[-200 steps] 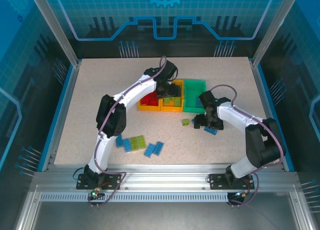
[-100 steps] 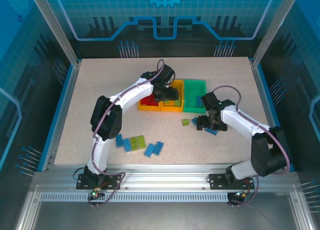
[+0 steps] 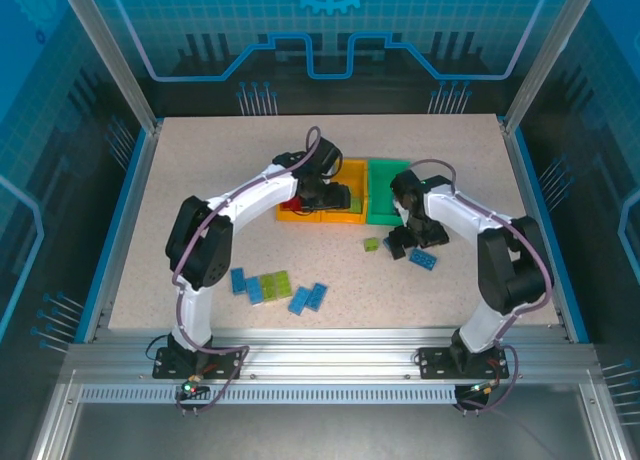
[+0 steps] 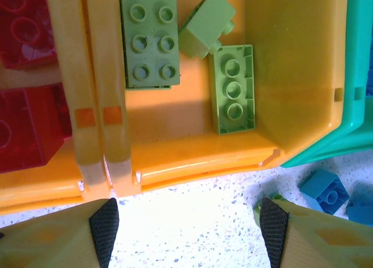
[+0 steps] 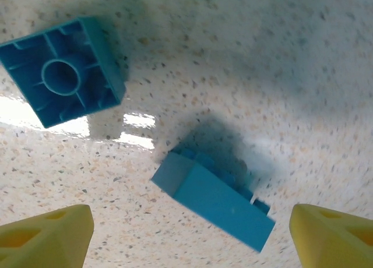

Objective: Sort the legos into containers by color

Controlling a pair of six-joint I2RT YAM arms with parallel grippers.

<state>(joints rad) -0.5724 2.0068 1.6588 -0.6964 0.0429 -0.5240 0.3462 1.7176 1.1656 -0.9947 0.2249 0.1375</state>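
Right hand [image 5: 187,237] shifted left, blue lego [image 5: 213,201] diagonal

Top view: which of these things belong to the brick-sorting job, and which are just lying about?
Part of the job:
loose bricks
blue brick
sorted green bricks
sorted red bricks
orange-yellow bins
green bin
left pincer, open
right pincer, open

Just there:
speckled table
metal frame
blue back panel

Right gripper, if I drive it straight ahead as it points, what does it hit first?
Probably the small blue rectangular plastic brick lying on its side on the speckled table, between the fingers of the open right gripper; depth is unclear.
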